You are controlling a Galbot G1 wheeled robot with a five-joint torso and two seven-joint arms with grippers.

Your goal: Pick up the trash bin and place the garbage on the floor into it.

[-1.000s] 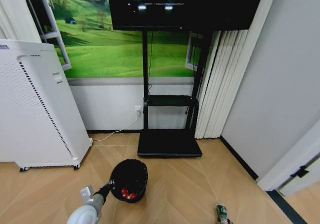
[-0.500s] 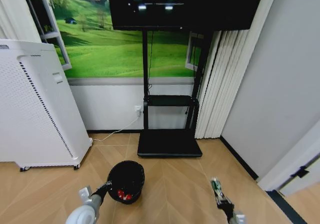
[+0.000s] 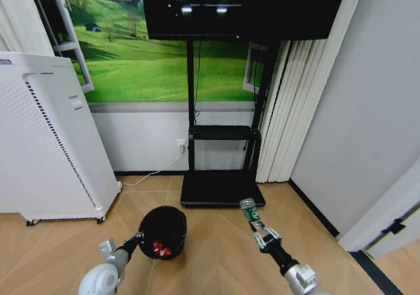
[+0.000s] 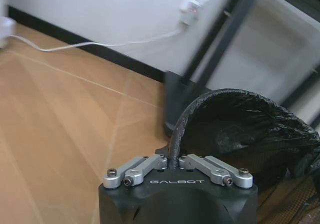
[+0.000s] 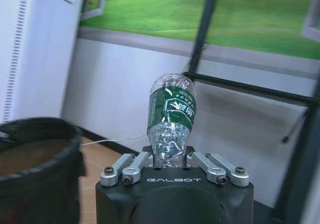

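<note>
We hold the trash bin (image 3: pixel 162 231) by its rim in the left pincer (image 4: pixel 175 161); the right pincer (image 5: pixel 170 165) pinches a crushed plastic bottle (image 5: pixel 171 116), well apart and possibly loose enough to slip.

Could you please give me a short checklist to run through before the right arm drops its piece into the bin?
1. Left gripper shut on the rim of the trash bin: ok.
2. Right gripper shut on the green-labelled bottle: ok.
3. Bottle above the bin's mouth: not ok; in the head view it is held off to the bin's right.
4. Bin mouth open and facing up: ok.
5. Room left inside: ok; red-and-white garbage lies at the bottom.
6. Floor free of other garbage: ok; none in view.
</note>
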